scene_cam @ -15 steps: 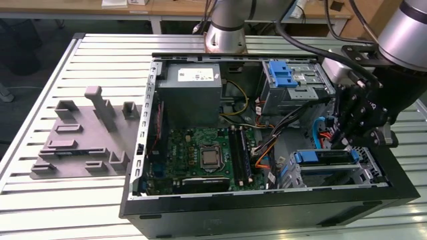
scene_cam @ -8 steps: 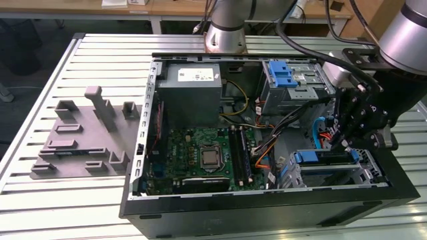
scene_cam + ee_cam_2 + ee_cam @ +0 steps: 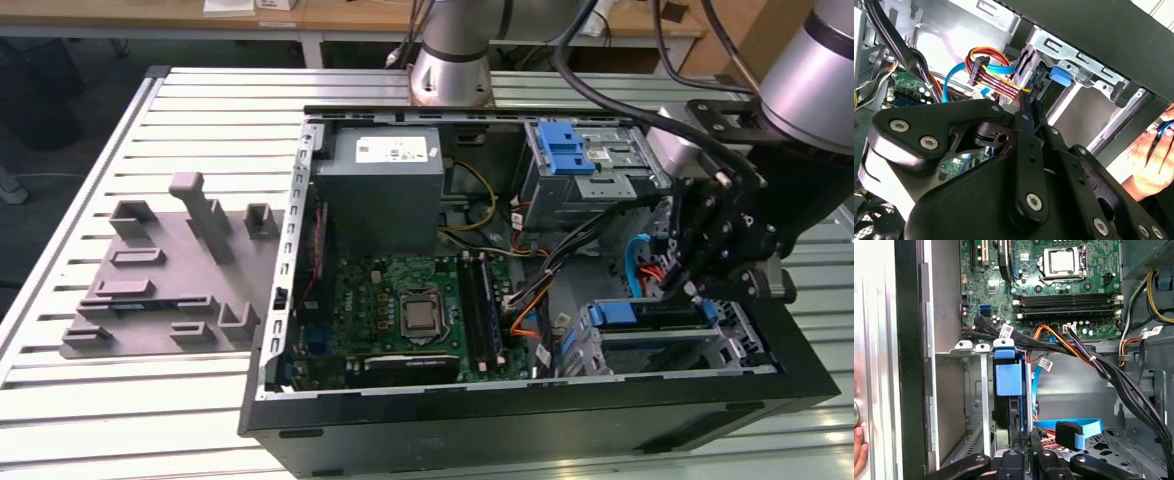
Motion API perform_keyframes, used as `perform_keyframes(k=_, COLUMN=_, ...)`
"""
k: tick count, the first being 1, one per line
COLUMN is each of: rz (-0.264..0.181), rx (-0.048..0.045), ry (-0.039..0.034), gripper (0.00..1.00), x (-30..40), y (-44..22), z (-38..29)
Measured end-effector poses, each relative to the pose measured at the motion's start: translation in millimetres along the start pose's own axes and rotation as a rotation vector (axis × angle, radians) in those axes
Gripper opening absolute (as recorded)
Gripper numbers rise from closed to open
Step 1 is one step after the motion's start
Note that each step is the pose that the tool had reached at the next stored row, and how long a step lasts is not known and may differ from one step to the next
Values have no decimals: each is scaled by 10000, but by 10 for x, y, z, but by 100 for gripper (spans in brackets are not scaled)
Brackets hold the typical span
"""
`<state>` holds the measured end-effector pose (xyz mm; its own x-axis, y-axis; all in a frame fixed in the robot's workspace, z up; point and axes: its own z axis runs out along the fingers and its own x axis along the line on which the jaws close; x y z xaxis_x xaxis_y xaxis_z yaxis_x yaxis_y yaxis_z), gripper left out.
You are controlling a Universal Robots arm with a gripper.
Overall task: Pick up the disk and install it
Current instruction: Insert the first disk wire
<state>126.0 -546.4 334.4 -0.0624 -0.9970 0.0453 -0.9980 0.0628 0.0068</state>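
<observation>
Tool (image 3: 1025,442) at blue-framed disk (image 3: 1009,385) in drive cage (image 3: 971,390).

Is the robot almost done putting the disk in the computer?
Nearly, it seems. Pickup looks done: the disk stands in the drive cage inside the computer case. The gripper is right at the disk's edge. I cannot tell whether it is pushed fully home.

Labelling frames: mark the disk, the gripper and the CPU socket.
disk (image 3: 1008,380), first wrist view, blue carrier face.
gripper (image 3: 1025,447), first wrist view, between fingertips.
CPU socket (image 3: 419,308), exterior view, metal centre.
</observation>
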Motion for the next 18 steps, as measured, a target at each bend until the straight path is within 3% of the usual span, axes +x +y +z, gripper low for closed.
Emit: perform_keyframes(k=18, rz=72, rx=-9, ry=-2, gripper=16, x=23, y=-17, z=17)
